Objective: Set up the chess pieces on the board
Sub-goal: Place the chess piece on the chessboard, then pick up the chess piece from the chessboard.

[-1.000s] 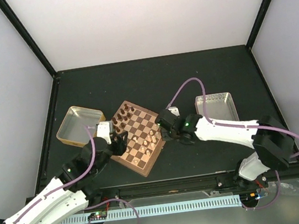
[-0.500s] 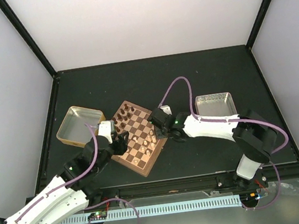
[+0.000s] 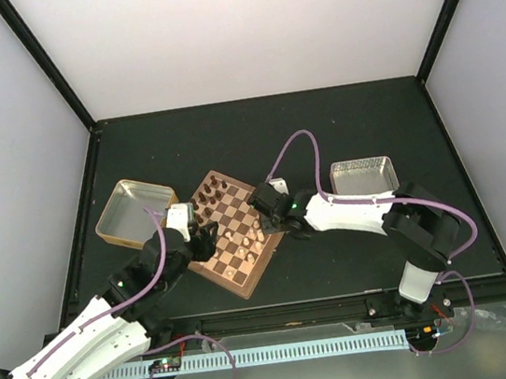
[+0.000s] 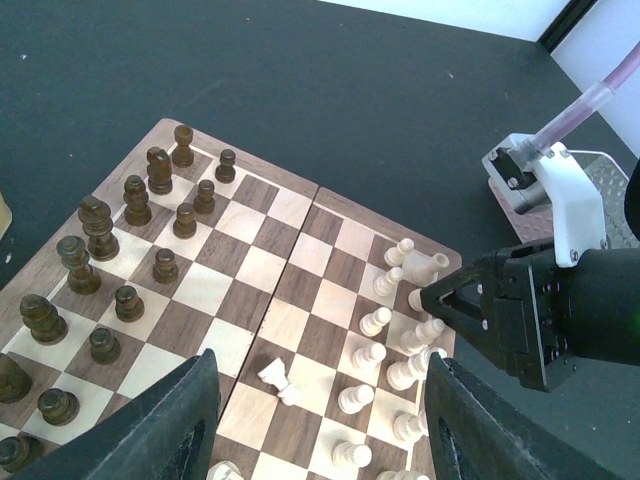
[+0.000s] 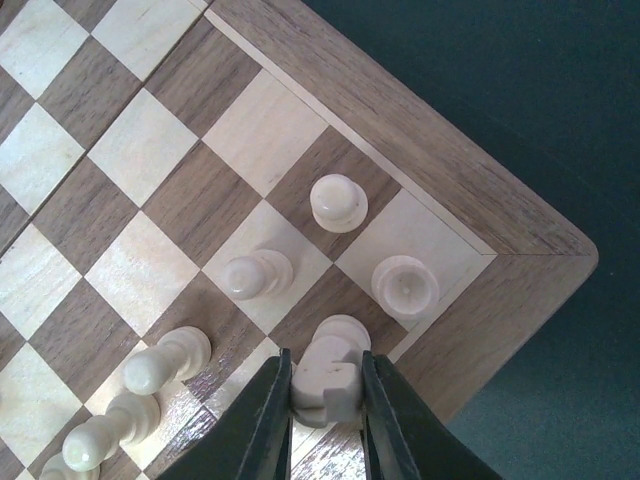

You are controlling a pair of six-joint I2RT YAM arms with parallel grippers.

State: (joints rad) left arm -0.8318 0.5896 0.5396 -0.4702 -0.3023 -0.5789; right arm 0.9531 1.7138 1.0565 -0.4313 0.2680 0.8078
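From above, the board (image 3: 235,286) lay between a gold tray (image 3: 129,212) and a silver tray (image 3: 363,179). At the left wrist, the left gripper (image 4: 320,400) gaped wide over dark and pale chess pieces (image 4: 165,265). At the right wrist, the right gripper (image 5: 326,390) clamped a pale piece (image 5: 335,362) near the board's corner.

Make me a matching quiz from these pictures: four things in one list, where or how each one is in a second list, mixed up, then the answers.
Things
1. left gripper
2. right gripper
3. gold tray
4. fallen pale piece

States
A. lying on its side on the board
B. shut on a pale piece at the board's corner
C. on the table, left of the board in the top view
D. open, above the board

Pairs: 1-D, 2-B, 3-C, 4-A
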